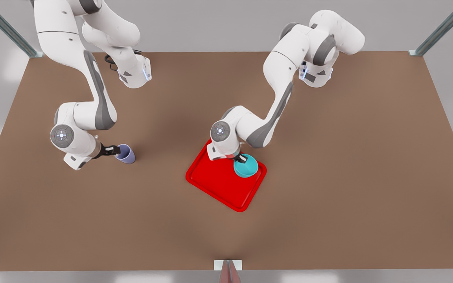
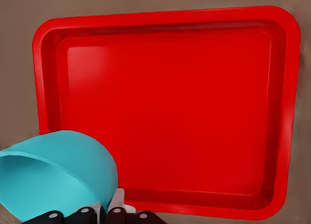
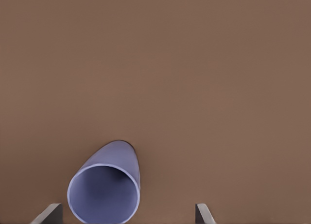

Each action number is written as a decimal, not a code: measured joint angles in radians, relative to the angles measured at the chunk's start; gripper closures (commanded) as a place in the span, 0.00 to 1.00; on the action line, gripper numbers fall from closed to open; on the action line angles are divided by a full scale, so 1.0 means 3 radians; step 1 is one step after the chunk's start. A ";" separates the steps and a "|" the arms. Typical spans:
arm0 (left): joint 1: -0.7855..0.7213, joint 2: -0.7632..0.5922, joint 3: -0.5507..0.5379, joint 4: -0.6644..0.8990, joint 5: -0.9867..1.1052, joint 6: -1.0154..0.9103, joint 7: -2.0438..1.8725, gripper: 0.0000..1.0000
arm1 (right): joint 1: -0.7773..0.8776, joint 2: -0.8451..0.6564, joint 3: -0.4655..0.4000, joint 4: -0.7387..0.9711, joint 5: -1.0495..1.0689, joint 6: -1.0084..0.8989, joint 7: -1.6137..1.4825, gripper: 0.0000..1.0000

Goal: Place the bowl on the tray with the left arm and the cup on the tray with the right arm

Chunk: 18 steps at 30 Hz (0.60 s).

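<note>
Bowl (image 1: 246,166) over tray (image 1: 218,184) — cup (image 1: 126,153) on table (image 1: 328,177).
Left hand (image 1: 242,158) grips the bowl's rim; right hand (image 1: 113,150) open, fingers astride the cup.

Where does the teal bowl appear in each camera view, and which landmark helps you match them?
Front view: teal bowl over the red tray, by its far-right corner, at the left gripper.
Left wrist view: the bowl beside that gripper.
Right wrist view: absent.
Shared landmark: the tray.

Simulated lab bench; bare brown table (image 1: 328,177); metal frame posts (image 1: 441,27).
</note>
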 measured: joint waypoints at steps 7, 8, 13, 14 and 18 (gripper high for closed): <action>-0.0073 0.0314 0.0233 0.0115 -0.0069 0.0244 0.0020 0.70 | -0.0059 0.0126 0.0000 -0.0126 -0.0001 0.0212 -0.0006 0.00; -0.0093 0.0343 0.0231 0.0115 -0.0074 0.0318 -0.0001 0.61 | -0.0075 0.0130 0.0000 -0.0159 -0.0001 0.0228 -0.0006 0.00; -0.0119 0.0351 0.0234 0.0150 -0.0332 0.0263 -0.0072 0.00 | -0.0076 0.0194 0.0000 -0.0197 -0.0001 0.0281 -0.0006 0.00; -0.0114 0.0263 0.0237 0.0141 -0.0396 0.0208 -0.0066 0.00 | -0.0078 0.0196 0.0000 -0.0197 -0.0001 0.0281 -0.0006 0.00; 0.0019 -0.0429 0.0258 0.0000 -0.0477 -0.0238 -0.0234 0.00 | -0.0077 0.0195 0.0000 -0.0243 -0.0001 0.0281 -0.0006 0.00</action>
